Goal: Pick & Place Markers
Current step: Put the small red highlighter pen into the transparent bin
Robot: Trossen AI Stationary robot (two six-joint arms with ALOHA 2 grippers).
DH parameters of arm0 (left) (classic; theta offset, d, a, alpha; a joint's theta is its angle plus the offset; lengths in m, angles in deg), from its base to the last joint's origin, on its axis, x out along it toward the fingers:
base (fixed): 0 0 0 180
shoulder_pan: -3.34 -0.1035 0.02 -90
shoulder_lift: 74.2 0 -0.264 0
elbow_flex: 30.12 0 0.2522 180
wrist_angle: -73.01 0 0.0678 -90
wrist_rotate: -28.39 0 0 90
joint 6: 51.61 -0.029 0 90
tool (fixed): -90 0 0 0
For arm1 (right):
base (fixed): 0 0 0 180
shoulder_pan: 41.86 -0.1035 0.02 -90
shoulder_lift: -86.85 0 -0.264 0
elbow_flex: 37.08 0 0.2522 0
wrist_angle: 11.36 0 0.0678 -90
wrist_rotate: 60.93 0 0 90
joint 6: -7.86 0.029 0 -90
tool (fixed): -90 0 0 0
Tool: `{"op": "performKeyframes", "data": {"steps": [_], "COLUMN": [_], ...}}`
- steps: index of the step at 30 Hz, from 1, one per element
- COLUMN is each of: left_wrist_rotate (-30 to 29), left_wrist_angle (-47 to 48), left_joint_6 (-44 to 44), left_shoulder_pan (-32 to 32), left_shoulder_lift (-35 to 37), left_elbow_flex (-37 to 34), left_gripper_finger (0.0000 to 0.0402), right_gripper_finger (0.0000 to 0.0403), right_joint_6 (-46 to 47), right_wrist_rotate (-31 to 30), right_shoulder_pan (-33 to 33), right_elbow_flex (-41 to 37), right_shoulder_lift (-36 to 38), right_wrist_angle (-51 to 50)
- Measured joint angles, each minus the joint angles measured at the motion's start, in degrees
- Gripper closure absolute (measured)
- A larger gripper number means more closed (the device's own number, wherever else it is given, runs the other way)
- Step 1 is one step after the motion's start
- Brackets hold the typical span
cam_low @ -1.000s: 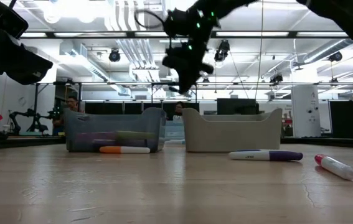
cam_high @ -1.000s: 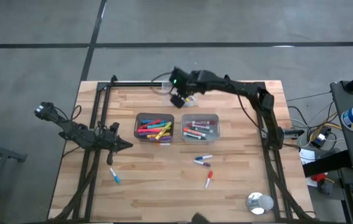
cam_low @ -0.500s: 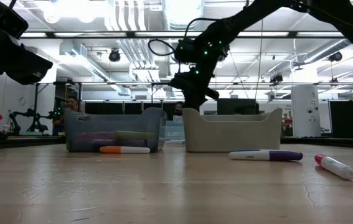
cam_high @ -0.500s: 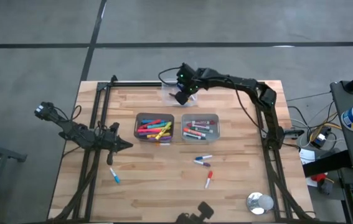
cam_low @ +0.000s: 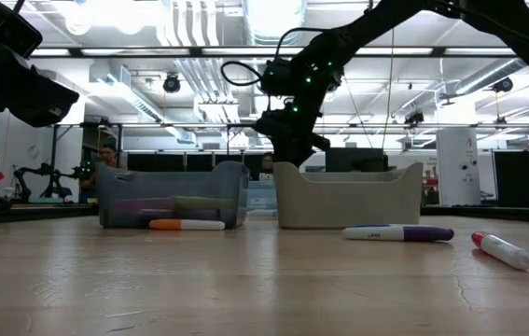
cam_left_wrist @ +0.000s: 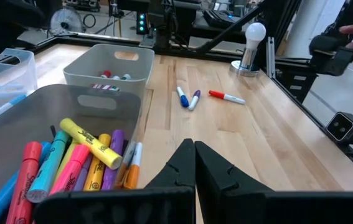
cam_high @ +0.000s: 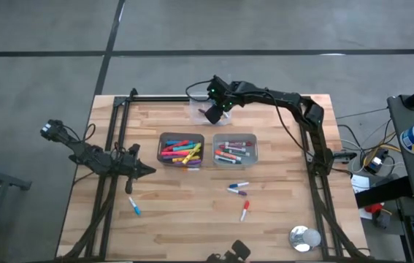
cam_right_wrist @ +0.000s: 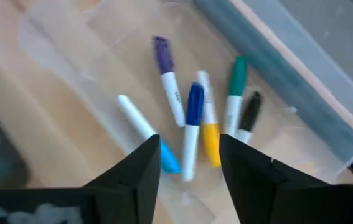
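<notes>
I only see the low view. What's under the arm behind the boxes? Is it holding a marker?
Observer: No. The right gripper is open and empty, above a clear tray at the table's far edge.
Operator: What's in the tray?
Observer: Markers lying loose, with caps in purple, blue, yellow, green and black.
Operator: And the other arm?
Observer: The left gripper is shut on nothing, beside the bin of bright markers.
</notes>
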Motion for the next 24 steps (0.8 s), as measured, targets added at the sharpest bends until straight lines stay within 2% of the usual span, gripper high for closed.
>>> {"op": "performKeyframes", "data": {"steps": [5, 11, 18, 24], "left_wrist_rotate": [0.0, 0.0, 0.0, 0.3], "left_wrist_angle": [-0.1, -0.1, -0.1, -0.2], "left_joint_6": [0.2, 1.2, 1.2, 1.7], "left_shoulder_pan": [0.0, 0.0, 0.0, 0.0], "left_shoulder_lift": [0.0, 0.0, 0.0, 0.0], "left_elbow_flex": [0.0, 0.0, 0.0, 0.0], "left_gripper_finger": [0.0401, 0.0401, 0.0401, 0.0401], "right_gripper_finger": [0.0233, 0.0239, 0.0249, 0.0256], "right_joint_6": [-0.4, -2.2, 2.7, 7.0], "right_wrist_rotate": [1.5, 4.3, 4.4, 3.8], "right_shoulder_pan": [-2.0, -7.1, -17.2, -28.1], "right_elbow_flex": [1.4, 1.8, 1.5, 1.1], "right_shoulder_lift": [0.8, 4.9, 9.0, 9.4], "right_wrist_angle": [-2.1, -7.4, -14.7, -15.4]}}
